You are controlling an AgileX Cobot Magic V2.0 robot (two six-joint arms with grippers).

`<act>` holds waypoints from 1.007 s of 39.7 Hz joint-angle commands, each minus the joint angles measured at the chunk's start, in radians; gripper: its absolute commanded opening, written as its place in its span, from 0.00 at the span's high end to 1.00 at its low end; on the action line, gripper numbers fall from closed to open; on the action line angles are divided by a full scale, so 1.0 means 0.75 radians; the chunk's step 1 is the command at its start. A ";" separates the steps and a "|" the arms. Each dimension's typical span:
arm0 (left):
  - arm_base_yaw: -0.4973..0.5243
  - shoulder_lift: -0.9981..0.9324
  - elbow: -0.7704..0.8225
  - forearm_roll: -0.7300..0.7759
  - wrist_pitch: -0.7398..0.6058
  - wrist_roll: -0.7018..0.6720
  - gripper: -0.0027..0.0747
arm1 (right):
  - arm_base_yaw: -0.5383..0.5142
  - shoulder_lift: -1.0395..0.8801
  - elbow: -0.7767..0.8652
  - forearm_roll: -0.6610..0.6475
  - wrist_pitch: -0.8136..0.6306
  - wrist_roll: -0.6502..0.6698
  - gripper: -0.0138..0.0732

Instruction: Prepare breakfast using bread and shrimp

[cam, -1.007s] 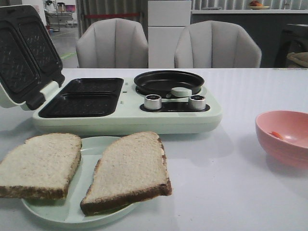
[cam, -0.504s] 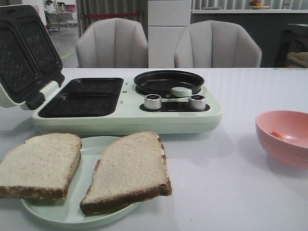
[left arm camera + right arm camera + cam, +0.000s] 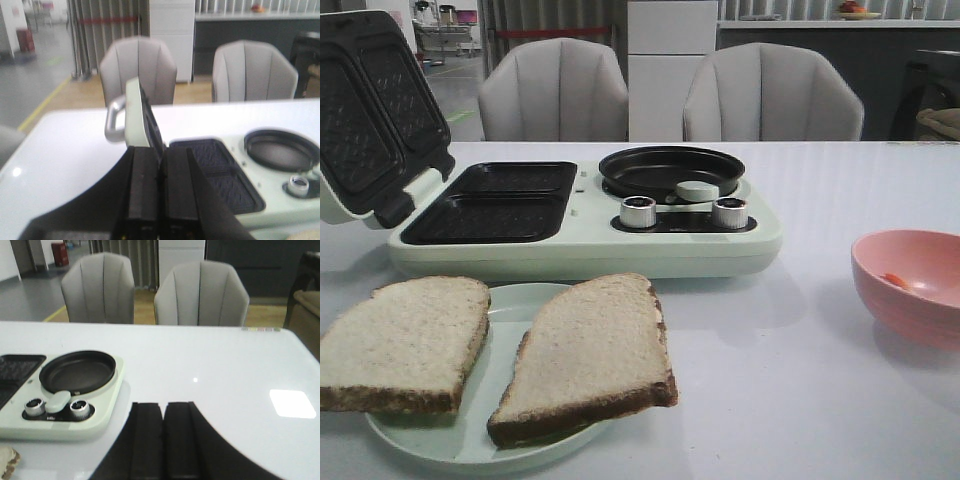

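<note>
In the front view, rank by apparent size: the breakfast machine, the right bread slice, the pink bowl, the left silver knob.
1. Breakfast machine
2. Right bread slice, though it lies nearest the camera
3. Pink bowl, cut off by the frame edge
4. Left silver knob

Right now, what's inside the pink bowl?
In the front view, the pink bowl holds one small orange-pink shrimp against its inner wall. The near rim hides the bottom of the bowl, so more could lie there unseen.

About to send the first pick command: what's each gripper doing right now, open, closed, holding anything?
Left gripper: closed, black fingers pressed together, holding nothing.
Right gripper: closed, black fingers together, holding nothing.
</note>
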 commanded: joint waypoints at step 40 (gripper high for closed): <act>-0.174 0.335 -0.045 0.019 0.064 0.194 0.20 | -0.003 0.391 -0.050 -0.031 0.101 -0.015 0.20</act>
